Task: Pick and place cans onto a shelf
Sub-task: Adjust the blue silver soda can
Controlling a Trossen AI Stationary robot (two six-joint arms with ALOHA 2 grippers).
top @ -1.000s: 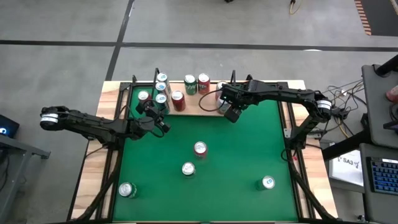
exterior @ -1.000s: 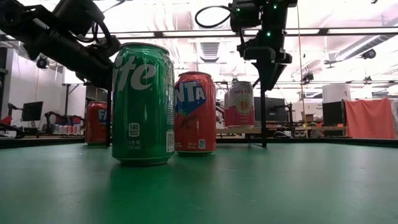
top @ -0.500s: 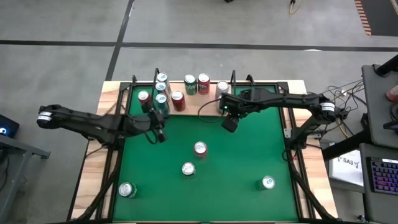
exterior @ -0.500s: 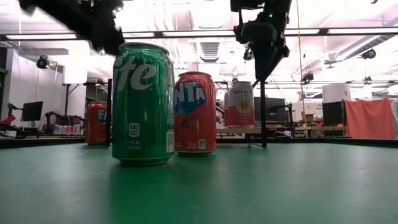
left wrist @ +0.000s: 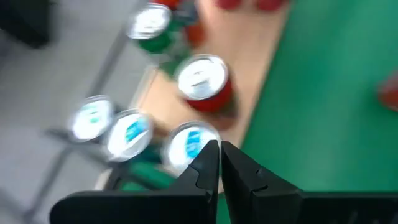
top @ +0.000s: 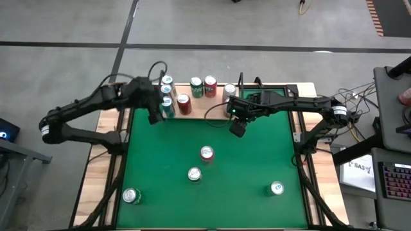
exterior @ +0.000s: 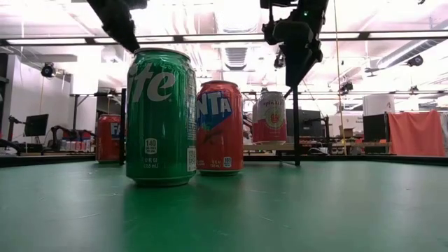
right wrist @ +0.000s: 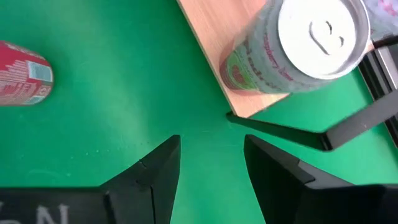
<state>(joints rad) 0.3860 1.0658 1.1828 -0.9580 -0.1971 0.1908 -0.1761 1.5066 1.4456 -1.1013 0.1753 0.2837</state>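
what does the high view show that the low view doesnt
Only the high view: the whole wooden shelf with its row of cans, a can by the table's right edge, another at the front left, and both arms entire, the left pincer shut, the right pincer open and empty.

Only the low view: can labels side-on and the room behind.

Both: the green can and red can at mid-table.

Counter [top: 257, 167]: green-topped, wood-edged, seen from above.
Shelf [top: 215, 108]: light-wood board lying flat along the counter's far edge.
On the shelf: a row of upright cans [top: 210, 86] (red, green, blue and pale).
On the green top: five loose cans [top: 206, 153], well apart.
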